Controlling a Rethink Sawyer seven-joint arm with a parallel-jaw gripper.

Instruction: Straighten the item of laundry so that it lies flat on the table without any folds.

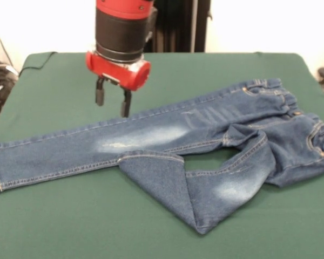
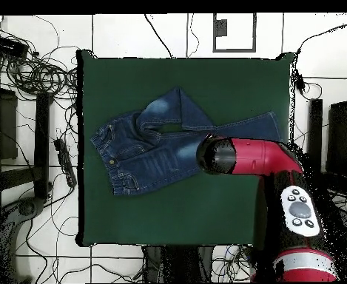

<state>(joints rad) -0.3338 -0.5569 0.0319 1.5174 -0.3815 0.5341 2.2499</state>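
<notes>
My gripper [image 1: 112,102] hovers, fingers apart and empty, over the straight leg of the jeans [image 1: 167,137]; other leg folded back on the table [image 1: 59,226].

Jeans [image 1: 167,137]: blue denim cloth, faded whitish patches, tan stitching
Table [image 1: 232,70]: matt green felt-like cloth
Gripper [image 1: 112,100]: black fingers, glossy red housing
</notes>
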